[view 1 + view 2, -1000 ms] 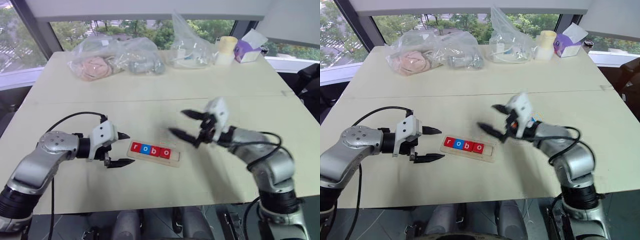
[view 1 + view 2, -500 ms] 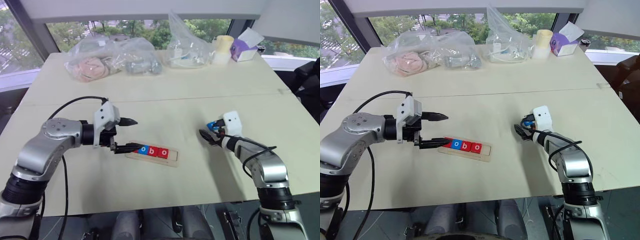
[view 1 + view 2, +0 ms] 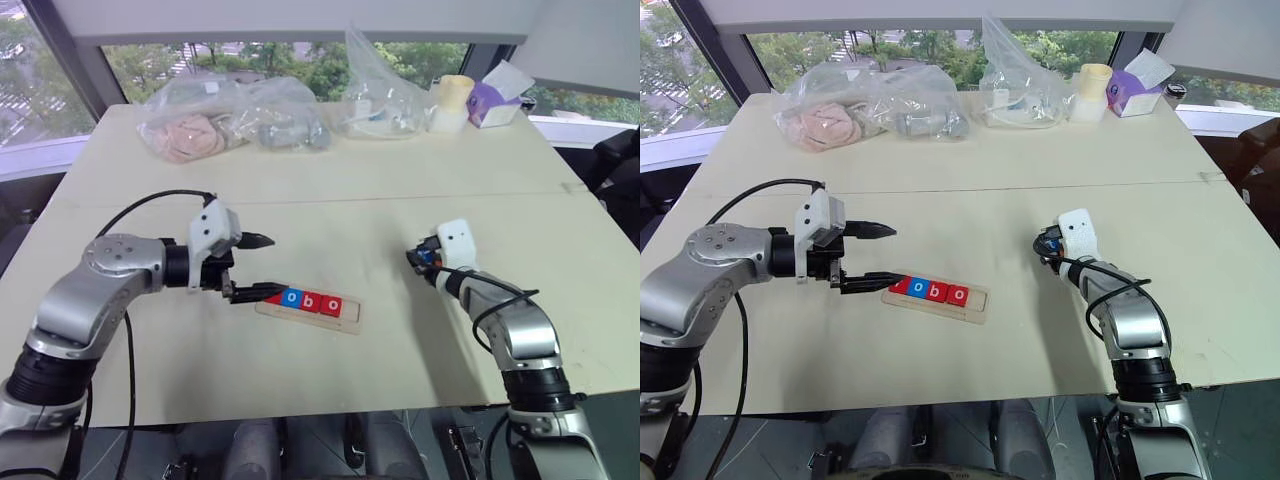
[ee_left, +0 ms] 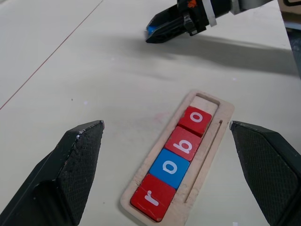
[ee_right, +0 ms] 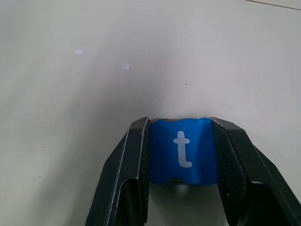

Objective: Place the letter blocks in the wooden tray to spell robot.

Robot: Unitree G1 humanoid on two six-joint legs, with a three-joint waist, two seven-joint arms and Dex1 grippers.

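Looking at: a wide pale tabletop (image 3: 330, 200) by big windows (image 3: 50, 90) with green trees outside.
Far edge: clear bags (image 3: 230, 120), a cream cup (image 3: 452, 100), a purple tissue box (image 3: 495, 100).
Tray (image 4: 188, 160): near the front, with tiles r, o, b, o (image 4: 176, 162) in a row; the last spot is bare.
Left hand (image 3: 258, 268): wide open, just beside the tray's r end.
Right hand (image 5: 183, 155): closed on the blue t tile (image 5: 183, 148), well apart from the tray.

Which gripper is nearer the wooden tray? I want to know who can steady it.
Left. The left gripper hangs open over the r end of the wooden tray; the right gripper, shut on the t block, sits well off beyond the empty end.
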